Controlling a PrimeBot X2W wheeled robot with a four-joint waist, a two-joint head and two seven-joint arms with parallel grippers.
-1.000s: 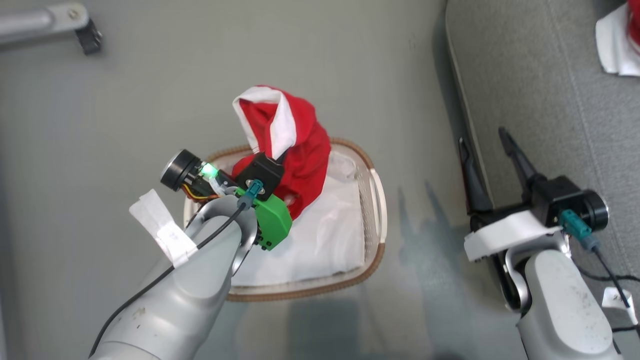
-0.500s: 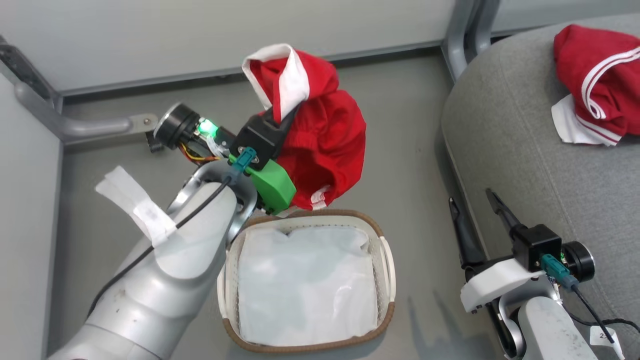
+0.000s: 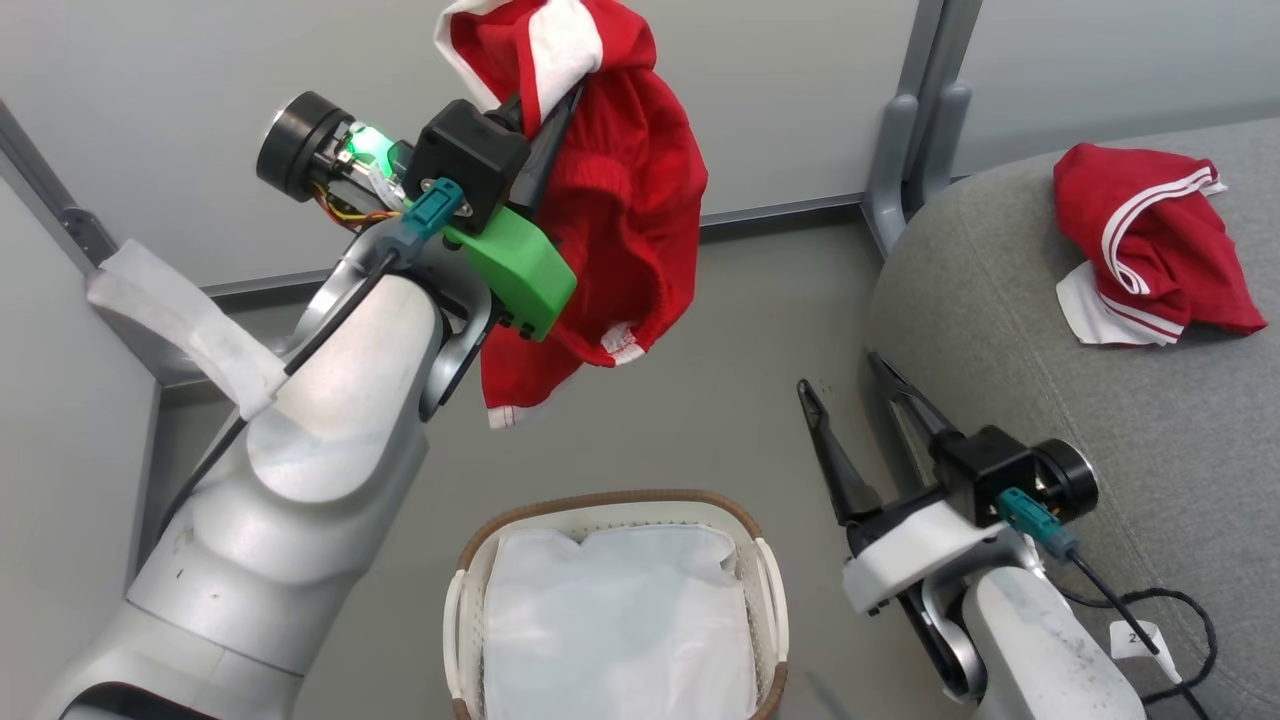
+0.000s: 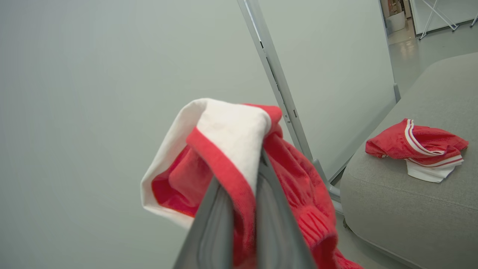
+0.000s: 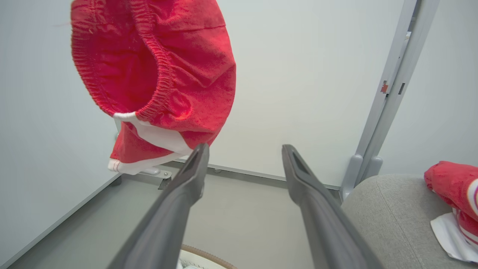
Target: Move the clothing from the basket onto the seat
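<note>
The left fingers (image 4: 274,224) pinch a soft red garment (image 3: 620,200) by its white band, and it hangs crumpled above the floor. The right fingers (image 5: 313,209) are spread wide, holding nothing. Another red garment (image 3: 1140,240) with thin white stripes lies on the round grey seat (image 3: 1000,330). The basket (image 3: 620,495) holds a white cloth (image 3: 620,620).

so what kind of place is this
Probably a partitioned test bay, not a home: plain grey panels on metal posts, a grey floor, with a seat and basket as props.
</note>
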